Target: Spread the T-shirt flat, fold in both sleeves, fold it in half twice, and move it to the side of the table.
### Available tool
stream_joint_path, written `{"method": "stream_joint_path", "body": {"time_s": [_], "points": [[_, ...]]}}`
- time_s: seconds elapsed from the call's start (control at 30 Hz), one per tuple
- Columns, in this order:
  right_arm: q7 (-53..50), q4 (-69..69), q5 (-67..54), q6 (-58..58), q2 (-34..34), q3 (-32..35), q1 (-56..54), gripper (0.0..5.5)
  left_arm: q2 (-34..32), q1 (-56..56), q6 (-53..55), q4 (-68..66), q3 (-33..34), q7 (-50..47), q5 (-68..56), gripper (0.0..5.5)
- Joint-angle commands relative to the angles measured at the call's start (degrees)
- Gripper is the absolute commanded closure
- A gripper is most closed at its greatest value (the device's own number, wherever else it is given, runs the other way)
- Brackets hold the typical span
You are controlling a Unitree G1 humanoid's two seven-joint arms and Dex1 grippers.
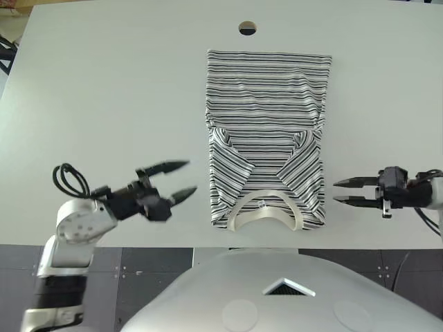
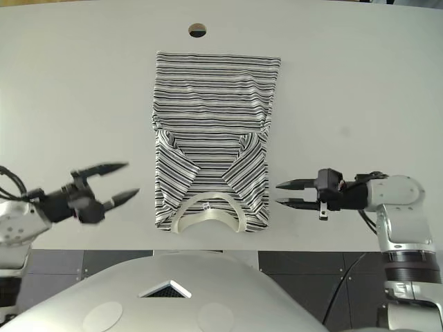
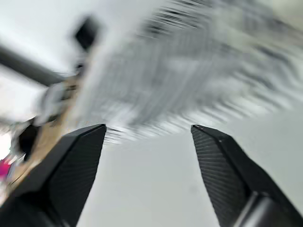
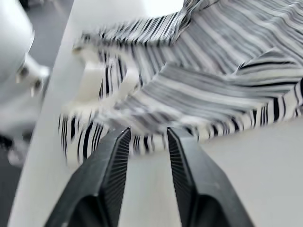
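The black-and-white striped cotton T-shirt (image 1: 266, 124) is laid flat mid-way along the white counter (image 1: 104, 104), sleeves folded in, cream collar (image 1: 266, 211) at the near edge. Beside it, the left claw (image 1: 191, 177) is held wide open, empty. The right claw (image 1: 336, 192) is narrowly parted, empty.

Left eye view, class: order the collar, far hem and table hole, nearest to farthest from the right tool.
1. The collar, just left of the right tool.
2. The far hem, farther up the table.
3. The table hole, beyond the hem.
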State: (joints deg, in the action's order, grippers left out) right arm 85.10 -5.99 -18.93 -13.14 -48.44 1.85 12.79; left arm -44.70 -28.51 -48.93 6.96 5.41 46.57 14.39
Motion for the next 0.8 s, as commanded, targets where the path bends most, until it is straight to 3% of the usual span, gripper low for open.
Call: {"method": "stream_joint_path", "body": {"time_s": [0.03, 0.17, 0.33, 0.8], "points": [[-1.3, -5.9, 11.2, -24.5, -1.8, -1.9, -0.1, 3.63, -5.3, -1.0, -10.6, -6.7, -3.3, -2.7, 14.0, 1.5], [-6.9, -9.2, 19.9, -37.2, -1.5, -3.8, 1.6, 3.63, -5.4, -1.7, -12.8, -9.4, -7.1, -6.0, 18.6, 1.33], [-12.8, -10.5, 26.5, -44.7, -2.6, -7.6, 2.1, 3.63, -4.3, 0.0, -14.2, -9.6, -10.6, -10.8, 22.2, 1.33], [-20.5, -4.5, 29.4, -44.5, -5.6, -18.7, 2.6, 3.63, -1.3, 6.4, -11.2, -11.3, -21.7, -18.3, 27.8, 1.48]]}}
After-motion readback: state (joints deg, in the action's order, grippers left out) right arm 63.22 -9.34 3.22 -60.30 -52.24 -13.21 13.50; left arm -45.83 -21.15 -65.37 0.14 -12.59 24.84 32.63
